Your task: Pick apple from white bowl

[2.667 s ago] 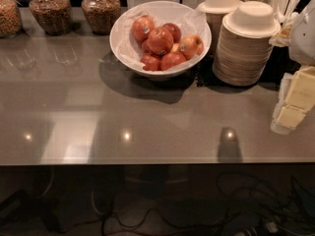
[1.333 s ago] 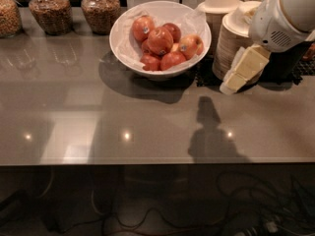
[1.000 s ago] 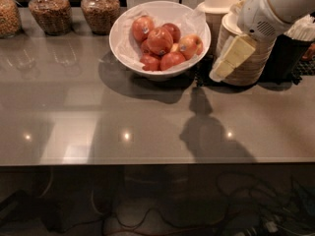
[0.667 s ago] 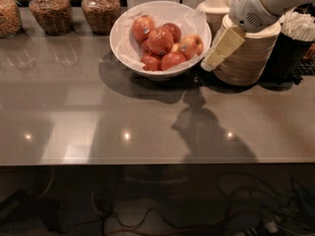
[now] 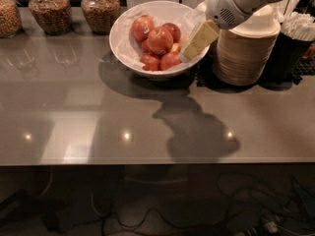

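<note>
A wide glossy white bowl [image 5: 129, 54] lined with crinkled white paper stands at the back middle of the grey counter. It holds several red apples [image 5: 159, 39]. My gripper [image 5: 196, 42] comes in from the upper right on a white arm. Its cream-coloured fingers hang over the bowl's right side, next to the rightmost apples. I see one cream finger clearly; the other is hidden behind it.
A tall stack of beige disposable bowls [image 5: 245, 48] stands right of the white bowl, under my arm. A black cup of white sticks [image 5: 295, 38] is at the far right. Glass jars [image 5: 48, 10] of grains line the back left. The counter's front edge [image 5: 157, 161] runs across the view.
My arm has swung from the right edge leftward and back across the stacked bowls. The gripper now hangs over the right side of the white bowl. The apples have not moved.
</note>
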Controlling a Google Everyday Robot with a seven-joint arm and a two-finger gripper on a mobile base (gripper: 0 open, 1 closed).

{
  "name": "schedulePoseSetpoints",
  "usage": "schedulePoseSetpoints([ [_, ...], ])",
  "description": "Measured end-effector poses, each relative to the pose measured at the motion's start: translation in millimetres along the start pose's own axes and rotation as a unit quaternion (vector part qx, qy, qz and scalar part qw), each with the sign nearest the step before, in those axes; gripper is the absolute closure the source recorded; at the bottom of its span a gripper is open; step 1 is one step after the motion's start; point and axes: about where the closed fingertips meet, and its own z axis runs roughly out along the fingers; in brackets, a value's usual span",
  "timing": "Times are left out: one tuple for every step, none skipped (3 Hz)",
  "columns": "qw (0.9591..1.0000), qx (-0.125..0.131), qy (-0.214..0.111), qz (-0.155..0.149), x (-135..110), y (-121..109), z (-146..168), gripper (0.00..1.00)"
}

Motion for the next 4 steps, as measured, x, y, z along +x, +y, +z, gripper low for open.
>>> schedulePoseSetpoints([
  [1.0000, 0.000, 0.000, 0.000, 0, 0, 0, 0.00],
  [0.9998, 0.016, -0.015, 0.000, 2, -4, 10, 0.00],
  [0.9987, 0.034, -0.037, -0.002, -1, -10, 26, 0.00],
  [0.9973, 0.043, -0.059, -0.004, -10, -18, 47, 0.00],
])
